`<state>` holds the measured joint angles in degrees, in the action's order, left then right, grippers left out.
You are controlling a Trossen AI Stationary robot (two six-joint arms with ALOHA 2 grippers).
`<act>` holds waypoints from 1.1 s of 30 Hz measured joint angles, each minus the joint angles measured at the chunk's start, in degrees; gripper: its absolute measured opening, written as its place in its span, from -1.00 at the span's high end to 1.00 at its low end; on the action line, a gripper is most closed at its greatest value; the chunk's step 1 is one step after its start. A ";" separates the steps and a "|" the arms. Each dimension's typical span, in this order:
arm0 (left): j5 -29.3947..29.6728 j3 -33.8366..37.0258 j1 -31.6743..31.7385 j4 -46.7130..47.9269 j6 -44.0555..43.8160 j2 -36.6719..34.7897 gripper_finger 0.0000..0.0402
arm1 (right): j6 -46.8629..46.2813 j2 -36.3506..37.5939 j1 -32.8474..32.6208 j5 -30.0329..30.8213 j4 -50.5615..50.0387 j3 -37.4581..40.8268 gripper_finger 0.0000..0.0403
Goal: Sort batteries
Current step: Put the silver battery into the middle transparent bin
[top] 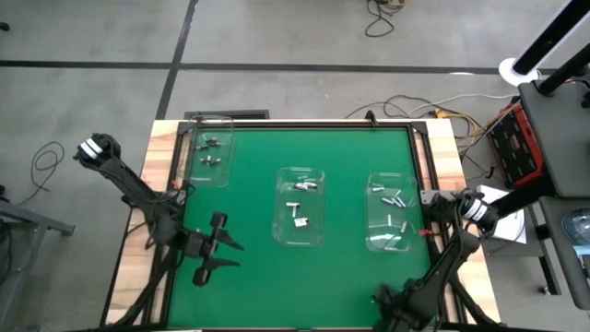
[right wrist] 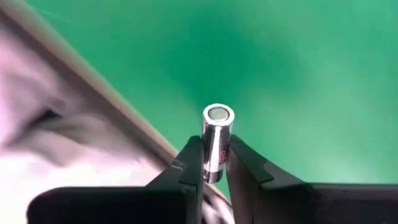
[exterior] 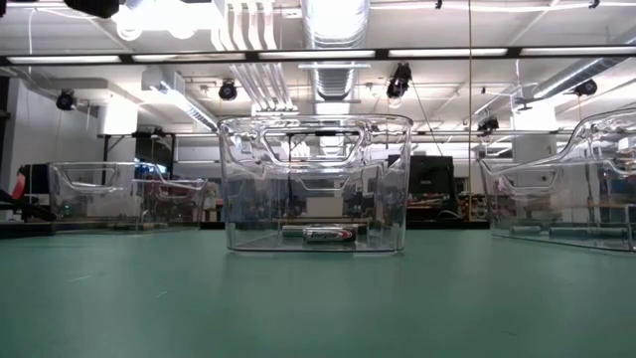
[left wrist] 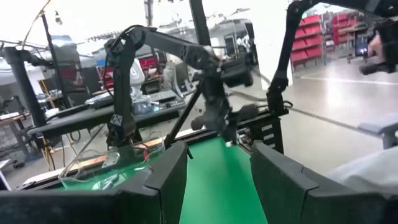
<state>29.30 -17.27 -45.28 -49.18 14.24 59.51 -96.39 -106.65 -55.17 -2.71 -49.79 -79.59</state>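
Three clear bins stand on the green mat: one far left (top: 210, 148), one in the centre (top: 301, 205), one on the right (top: 391, 212). Each has small silvery batteries lying on its floor, such as one in the centre bin (exterior: 316, 234). My right gripper (right wrist: 214, 158) is at the mat's near right edge (top: 383, 300), shut on one silvery battery (right wrist: 217, 134). My left gripper (top: 221, 247) hovers over the mat's near left part. It is open, with nothing between its fingers (left wrist: 217, 180). My right gripper pinches the battery between its two fingertips, on the cylinder's sides at its lower half (right wrist: 213, 163). The battery stands across the fingers. Its free round end (right wrist: 218, 113) points up toward the camera. It shows against the mat with nothing else touching it.
The table's wooden border and black frame rail (top: 426, 166) run around the mat. In the right wrist view the rail (right wrist: 118, 118) passes close beside the held battery. Bare mat (top: 350, 277) lies between the bins and the near edge. Cables and a red box (top: 505, 138) sit beyond the table.
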 joint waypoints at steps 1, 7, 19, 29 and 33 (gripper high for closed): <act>0.04 0.64 0.00 -1.10 -0.15 0.00 0.22 | 2.54 0.00 0.58 3.55 0.27 -1.70 0.82; 0.26 1.98 0.11 -2.67 -1.52 0.11 0.22 | 25.20 -0.02 9.02 19.31 0.33 -10.81 0.82; 8.95 2.95 0.11 6.45 -14.68 2.28 0.22 | 75.34 -0.22 31.84 27.01 2.78 -23.72 0.82; 15.23 2.97 0.12 14.84 -31.76 10.47 0.22 | 93.92 -0.79 46.30 19.89 8.06 -19.51 0.81; 19.37 2.97 0.15 14.70 -35.88 14.40 0.22 | 96.28 -4.27 47.84 17.18 7.36 -19.53 0.81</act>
<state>48.67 -14.31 -45.12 -34.48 -21.64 73.91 -0.11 -110.92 -7.33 14.47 -42.44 -99.13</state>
